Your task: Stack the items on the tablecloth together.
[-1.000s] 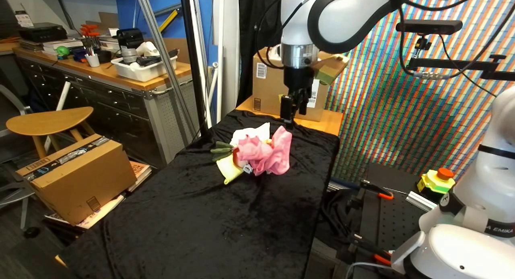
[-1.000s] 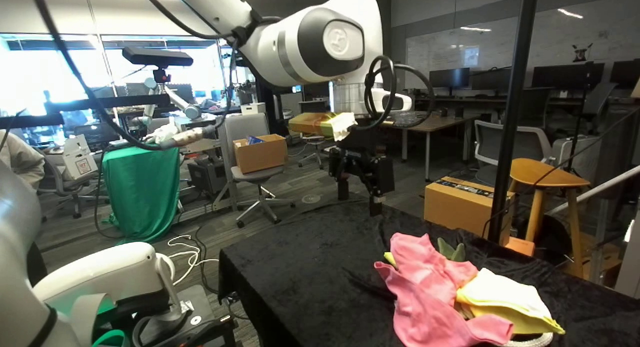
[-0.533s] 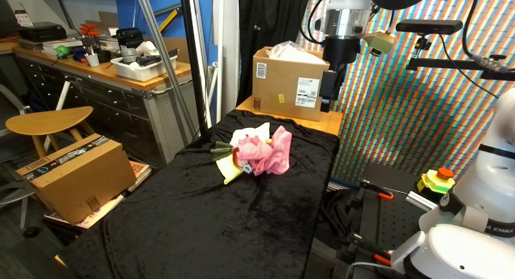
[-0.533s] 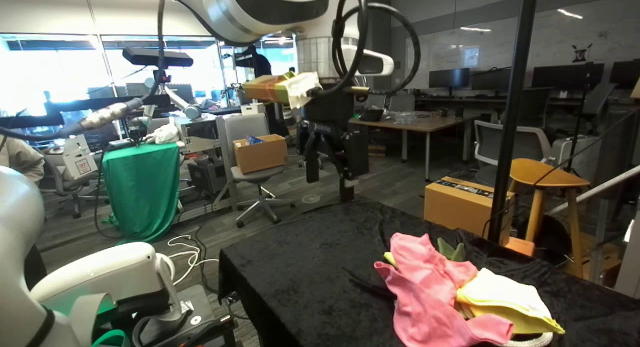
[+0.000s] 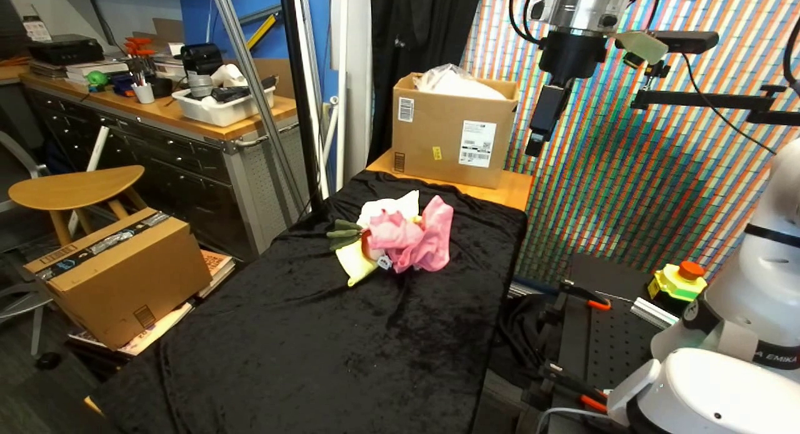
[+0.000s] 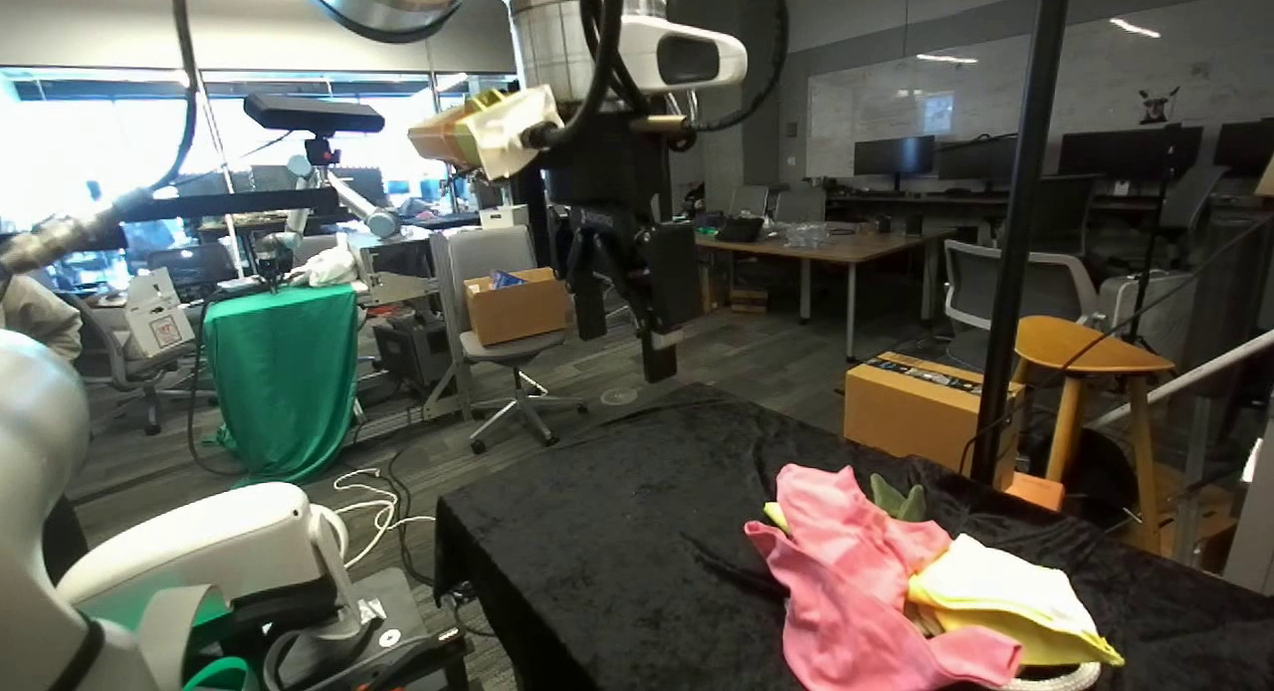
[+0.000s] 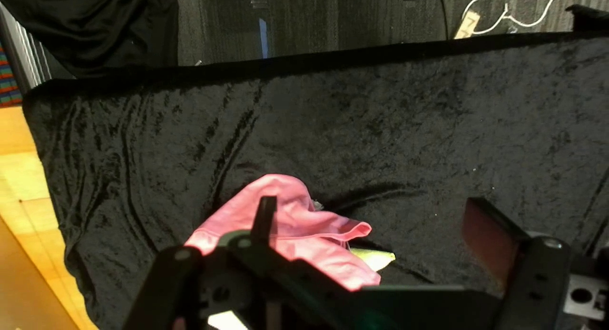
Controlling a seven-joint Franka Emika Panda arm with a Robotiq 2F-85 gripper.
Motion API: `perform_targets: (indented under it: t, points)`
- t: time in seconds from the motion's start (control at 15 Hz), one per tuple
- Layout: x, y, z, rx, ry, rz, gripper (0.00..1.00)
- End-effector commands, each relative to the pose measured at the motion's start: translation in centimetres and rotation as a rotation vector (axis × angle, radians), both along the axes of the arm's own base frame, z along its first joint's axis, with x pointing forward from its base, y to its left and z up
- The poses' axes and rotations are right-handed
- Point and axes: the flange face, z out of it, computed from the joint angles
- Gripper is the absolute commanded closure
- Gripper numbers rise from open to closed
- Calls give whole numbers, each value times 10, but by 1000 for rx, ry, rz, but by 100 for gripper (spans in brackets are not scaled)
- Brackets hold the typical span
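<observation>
High and clear of the black tablecloth (image 5: 312,346) hangs the gripper (image 7: 373,223), its 2 fingers (image 7: 491,244) spread wide, open air between them! Down on the cloth's dark surface, the pink rag (image 6: 856,581) sprawls crumpled across the pile, the whitish cloth (image 5: 379,210) and pale yellow-green cloth (image 5: 356,263) poking out from under it, the white rope (image 6: 1080,677) peeking out at the edge!

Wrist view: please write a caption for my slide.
Open, empty hand; beyond it, a crumpled pink rag on the tablecloth.
</observation>
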Motion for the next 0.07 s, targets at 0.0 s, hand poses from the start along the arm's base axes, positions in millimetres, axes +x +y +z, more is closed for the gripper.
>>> perform_targets:
  t: [0.0]
  points:
    - [-2, -1, 1, 2, -3, -1, 0]
